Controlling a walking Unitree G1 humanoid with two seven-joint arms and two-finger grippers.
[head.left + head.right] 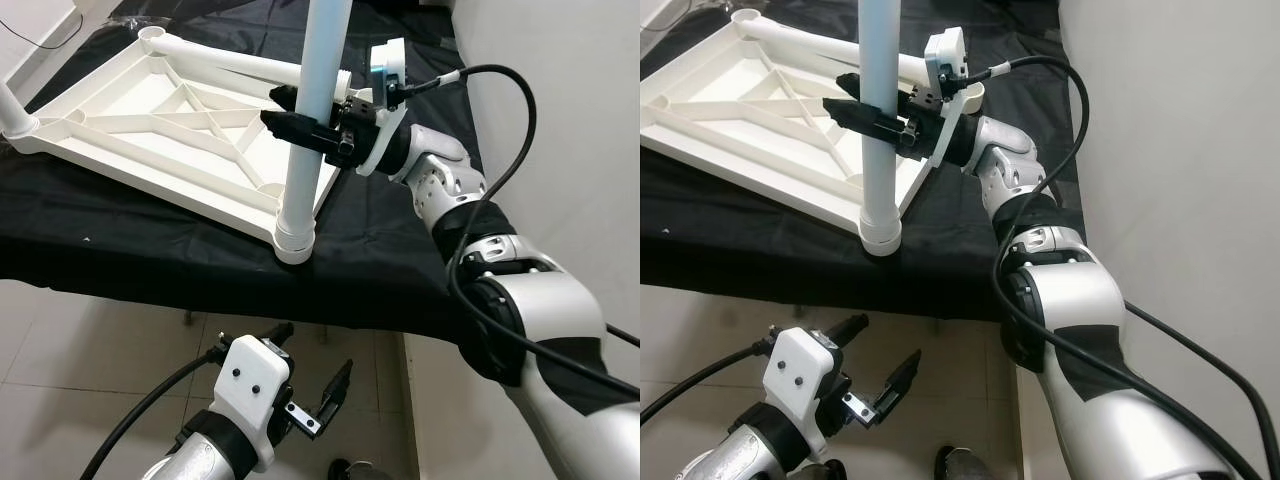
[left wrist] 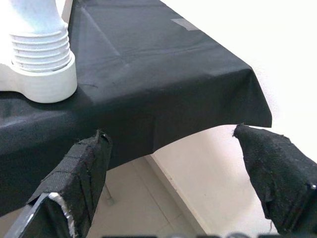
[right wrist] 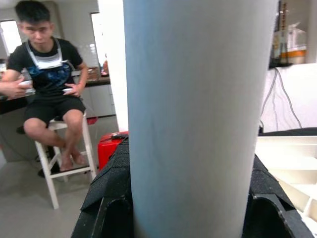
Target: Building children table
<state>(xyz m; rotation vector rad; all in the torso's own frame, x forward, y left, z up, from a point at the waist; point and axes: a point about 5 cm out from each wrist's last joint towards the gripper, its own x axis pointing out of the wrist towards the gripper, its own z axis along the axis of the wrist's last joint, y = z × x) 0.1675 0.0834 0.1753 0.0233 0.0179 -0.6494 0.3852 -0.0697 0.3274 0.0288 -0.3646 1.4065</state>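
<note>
Left gripper [image 1: 310,385] held in front of the counter's [image 1: 400,270] front edge, jaws released, right gripper [image 1: 300,112] clenched on the upright leg [image 1: 310,130] socketed at the tabletop's [image 1: 150,120] near corner — best kept plumb, twisted home gently, no levering.
</note>
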